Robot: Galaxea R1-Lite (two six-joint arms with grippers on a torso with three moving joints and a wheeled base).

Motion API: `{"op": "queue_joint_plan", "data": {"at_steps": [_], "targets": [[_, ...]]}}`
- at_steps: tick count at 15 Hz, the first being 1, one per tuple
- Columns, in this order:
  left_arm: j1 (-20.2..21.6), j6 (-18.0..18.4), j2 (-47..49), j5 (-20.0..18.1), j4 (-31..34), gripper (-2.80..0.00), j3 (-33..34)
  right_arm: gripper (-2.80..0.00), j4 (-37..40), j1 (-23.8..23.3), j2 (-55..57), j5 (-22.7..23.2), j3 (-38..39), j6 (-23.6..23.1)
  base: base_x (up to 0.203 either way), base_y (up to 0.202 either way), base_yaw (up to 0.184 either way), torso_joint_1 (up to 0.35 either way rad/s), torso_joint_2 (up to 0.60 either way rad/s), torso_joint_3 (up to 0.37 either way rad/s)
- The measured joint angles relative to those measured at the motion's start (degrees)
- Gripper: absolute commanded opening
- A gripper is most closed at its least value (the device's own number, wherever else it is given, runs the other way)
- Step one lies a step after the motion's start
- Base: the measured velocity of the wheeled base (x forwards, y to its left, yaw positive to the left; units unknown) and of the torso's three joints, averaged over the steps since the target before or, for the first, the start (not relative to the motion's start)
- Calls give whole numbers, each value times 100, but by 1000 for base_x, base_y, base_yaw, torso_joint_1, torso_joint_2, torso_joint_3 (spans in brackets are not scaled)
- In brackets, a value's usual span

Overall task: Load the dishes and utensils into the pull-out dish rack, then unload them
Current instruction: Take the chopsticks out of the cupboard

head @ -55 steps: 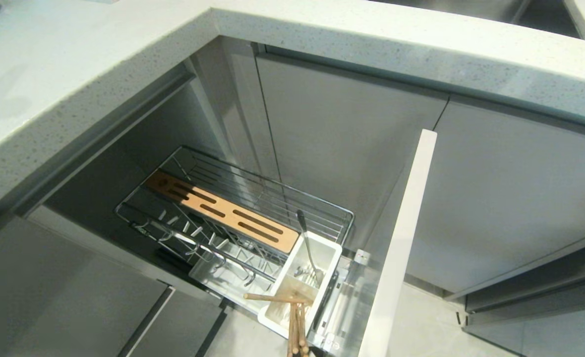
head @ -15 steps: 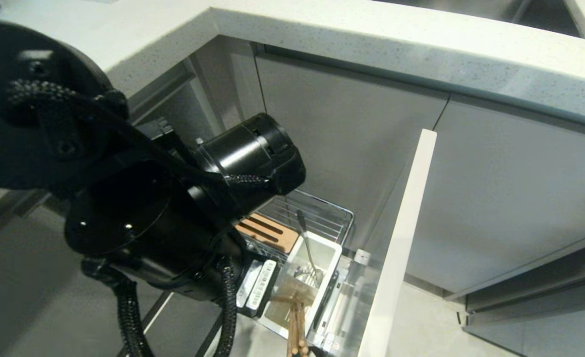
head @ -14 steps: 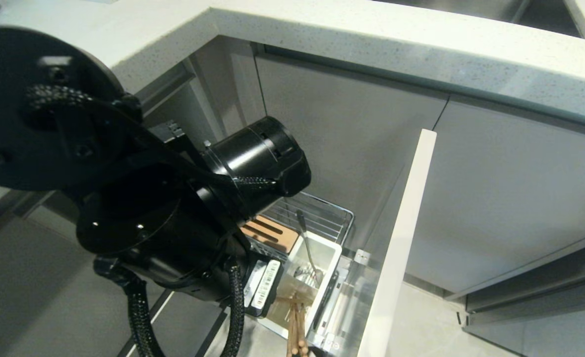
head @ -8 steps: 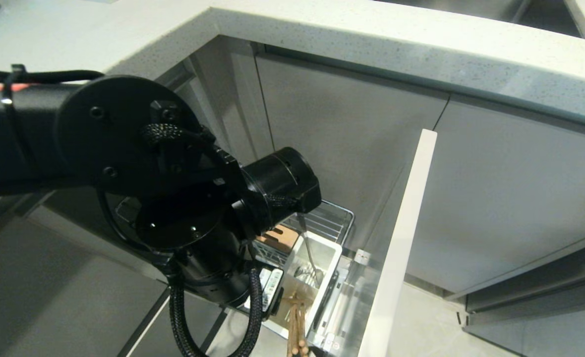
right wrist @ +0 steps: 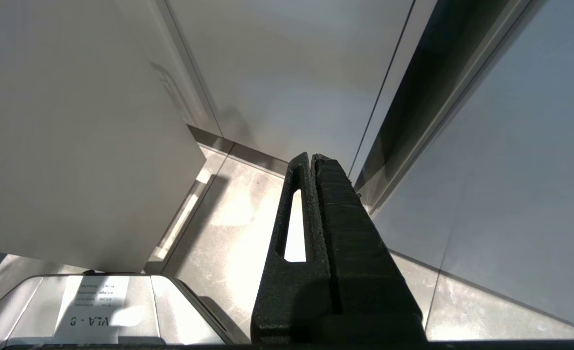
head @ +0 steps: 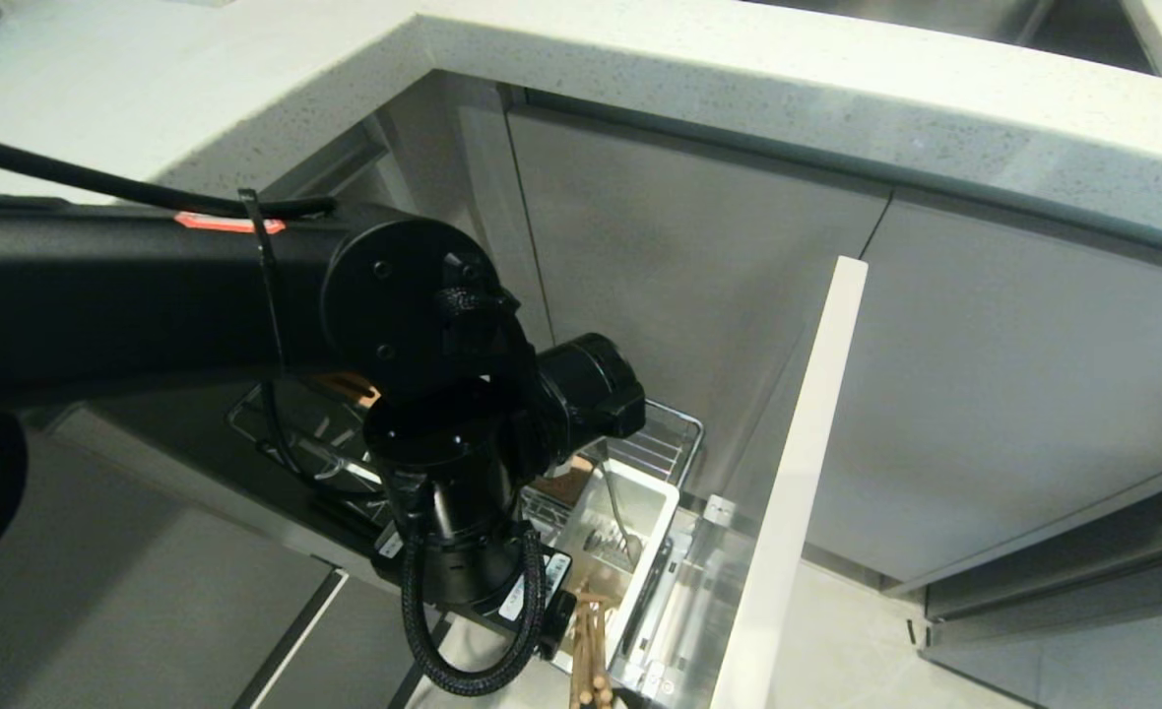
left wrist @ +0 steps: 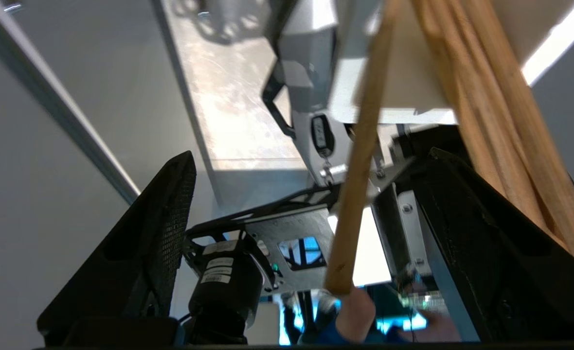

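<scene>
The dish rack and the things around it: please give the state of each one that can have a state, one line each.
pull-out dish rack: pulled out of the cabinet.
white cutlery tub: in the rack, holding utensils.
metal spoon: standing in the tub.
wooden chopsticks: standing in the tub, between open fingers, not gripped.
left gripper: open, at the chopsticks.
right gripper: shut, empty, parked near the floor.

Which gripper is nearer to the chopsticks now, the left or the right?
Left. The left gripper stands open around a chopstick of the chopsticks; the right gripper hangs shut above the floor, away from them.
</scene>
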Motion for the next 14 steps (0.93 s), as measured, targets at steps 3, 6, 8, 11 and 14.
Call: {"op": "queue_joint_plan", "data": {"at_steps": [3, 6, 8, 11, 14], "targets": [[99, 196, 142, -234, 0, 0, -85, -280, 0, 0, 0, 0, 0, 1, 0, 0, 0, 0, 0, 0], [160, 270, 290, -315, -2, 0, -204, -280, 0, 0, 0, 0, 0, 1, 0, 0, 0, 0, 0, 0], [178, 269, 381, -318, -9, 0, -279, -280, 0, 0, 0, 0, 0, 1, 0, 0, 0, 0, 0, 0], [224, 265, 446, -315, -9, 0, -351, -280, 0, 0, 0, 0, 0, 0, 0, 0, 0, 0, 0, 0], [241, 259, 466, -318, -4, -280, -389, -280, 0, 0, 0, 2, 0, 1, 0, 0, 0, 0, 0, 0]]}}
